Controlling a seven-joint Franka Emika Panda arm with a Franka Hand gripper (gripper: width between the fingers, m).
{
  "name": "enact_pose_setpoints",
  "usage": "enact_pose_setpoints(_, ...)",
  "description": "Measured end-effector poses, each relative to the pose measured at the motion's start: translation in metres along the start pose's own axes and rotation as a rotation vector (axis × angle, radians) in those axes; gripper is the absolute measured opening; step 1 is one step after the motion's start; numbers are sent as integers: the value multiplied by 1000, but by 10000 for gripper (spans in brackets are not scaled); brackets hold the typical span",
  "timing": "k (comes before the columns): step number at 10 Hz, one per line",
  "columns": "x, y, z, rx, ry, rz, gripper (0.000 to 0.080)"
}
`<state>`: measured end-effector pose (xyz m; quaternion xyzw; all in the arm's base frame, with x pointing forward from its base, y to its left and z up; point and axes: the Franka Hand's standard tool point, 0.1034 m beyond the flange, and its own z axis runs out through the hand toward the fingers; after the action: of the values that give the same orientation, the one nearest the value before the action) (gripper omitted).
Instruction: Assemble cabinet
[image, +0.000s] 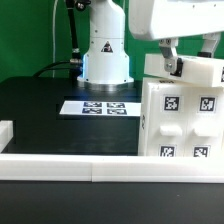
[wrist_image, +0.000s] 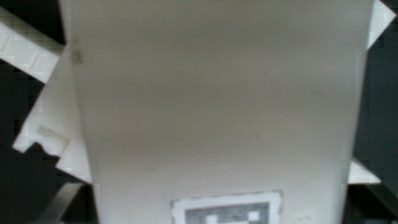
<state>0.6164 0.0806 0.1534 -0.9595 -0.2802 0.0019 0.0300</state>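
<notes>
Your gripper hangs straight down over the cabinet, fingers reaching its top panel. You can't tell whether they're clamped on it.

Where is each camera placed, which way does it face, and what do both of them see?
Exterior view: off the arm, low at the table's edge, facing across the black table toward the robot base and the marker board; the gripper shows above the cabinet.
Wrist view: on the wrist, looking close onto a white tagged panel of the cabinet; the gripper's fingers show at the bottom corners.
Shared: the cabinet, with its black-and-white tags, and the gripper.
</notes>
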Motion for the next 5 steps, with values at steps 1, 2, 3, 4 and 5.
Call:
enact_pose_setpoints(1,0,0,0,0,0,-2,558)
enact_pose_setpoints(2,0,0,0,1,0,29,558)
enact_pose_setpoints(3,0,0,0,1,1,126,558)
enact_pose_setpoints(4,0,0,0,1,1,210,558)
enact_pose_setpoints(5,0,0,0,1,1,313,560)
